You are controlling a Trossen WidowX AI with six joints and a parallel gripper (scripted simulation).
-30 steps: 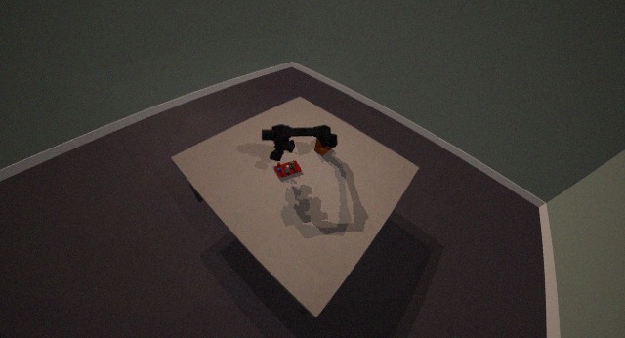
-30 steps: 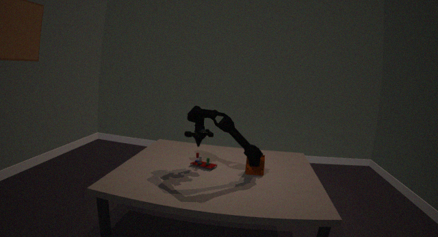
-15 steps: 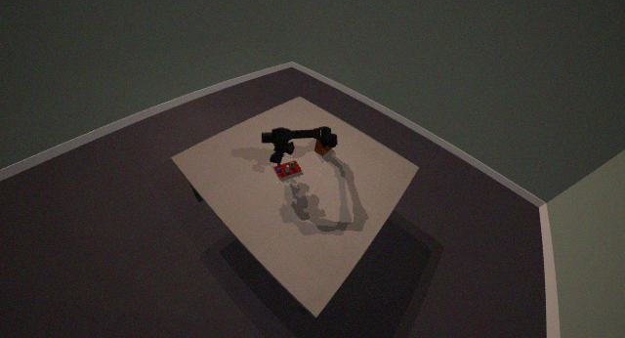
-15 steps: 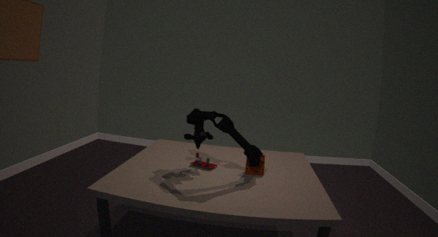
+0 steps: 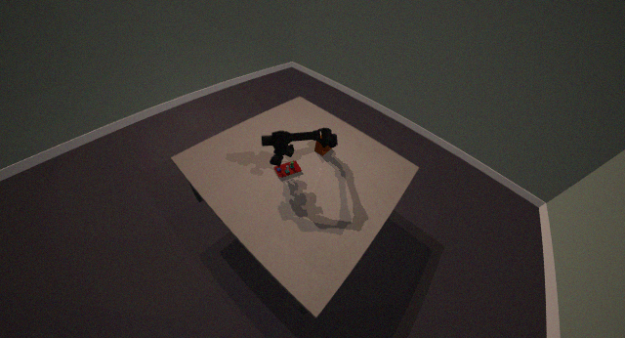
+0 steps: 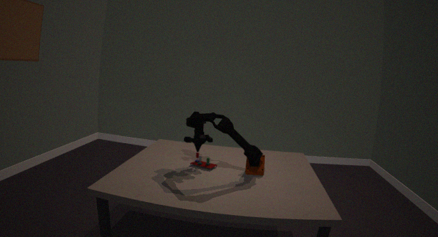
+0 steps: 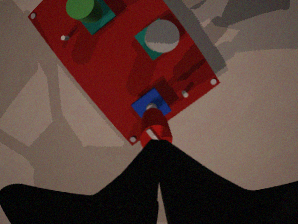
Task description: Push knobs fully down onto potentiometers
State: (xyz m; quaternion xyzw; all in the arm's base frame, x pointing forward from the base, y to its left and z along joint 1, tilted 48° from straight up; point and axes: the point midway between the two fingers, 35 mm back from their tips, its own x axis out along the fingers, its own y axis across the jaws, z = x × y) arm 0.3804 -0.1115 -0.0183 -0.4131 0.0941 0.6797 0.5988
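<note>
My gripper had its two black fingers pressed together with nothing between them, their joined tip pointing straight down at the red knob. Only the wrist view showed that knob clearly: it rose on its shaft from the blue potentiometer at the near corner of the red circuit board, with my fingertips right at its top, though I could not tell whether they touched it. That same view showed a grey-white knob on a teal potentiometer in the middle of the board and a green knob on another teal one at the far corner. From the exterior view I could see what the wrist could not: my gripper hung just above the red knob, and the green knob stood tall beside it. The top view showed the board near the middle of the table, well away from every edge, with my orange base close behind it.
</note>
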